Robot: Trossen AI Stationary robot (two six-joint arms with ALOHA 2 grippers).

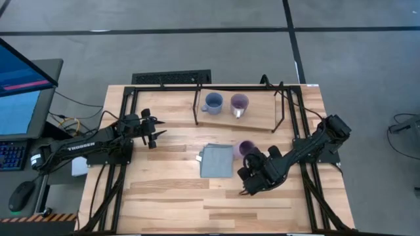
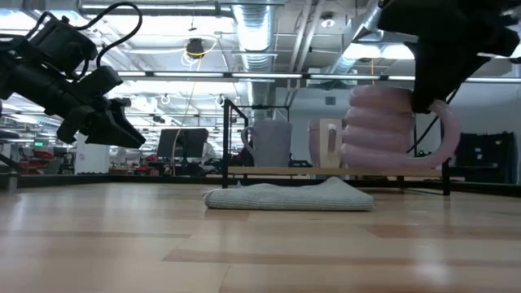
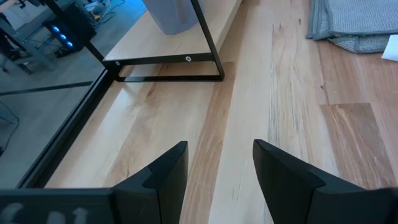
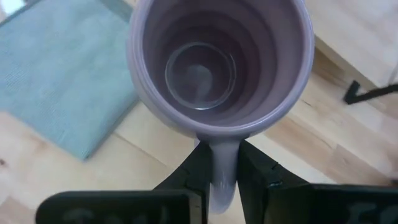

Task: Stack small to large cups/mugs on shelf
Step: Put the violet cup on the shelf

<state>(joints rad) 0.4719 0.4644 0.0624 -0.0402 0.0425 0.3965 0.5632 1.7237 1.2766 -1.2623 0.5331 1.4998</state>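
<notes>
1. Table (image 1: pixel 170 203): pale wooden planks with mixed grain, black rod framing along both side edges, standing on grey concrete floor.
2. Shelf (image 1: pixel 257 121): light board in thin black rod frame, at the table's far edge, right of centre.
3. On shelf: blue mug (image 1: pixel 212 103) at its left end, light purple mug (image 1: pixel 239 103) just beside it, apart.
4. Grey-blue cloth (image 1: pixel 216 160): flat near table centre, in front of the shelf.
5. Right claw (image 4: pixel 224 180): closed on the handle of a second purple mug (image 4: pixel 217 59), fingers pinching it from both sides; mug lifted clear of the table, upright, just beside the cloth's right edge.
6. Left claw (image 3: pixel 217 165): fingers partly open, nothing between them, hovering over bare wood near the table's left edge, pointed toward the shelf's left end.
7. Room beyond far edge, low view: open ceiling with ducts, pipes, strip lights; monitors and dark equipment in background.
8. Left of table, high view: lit screen (image 1: pixel 20 85), keyboard, mouse.
</notes>
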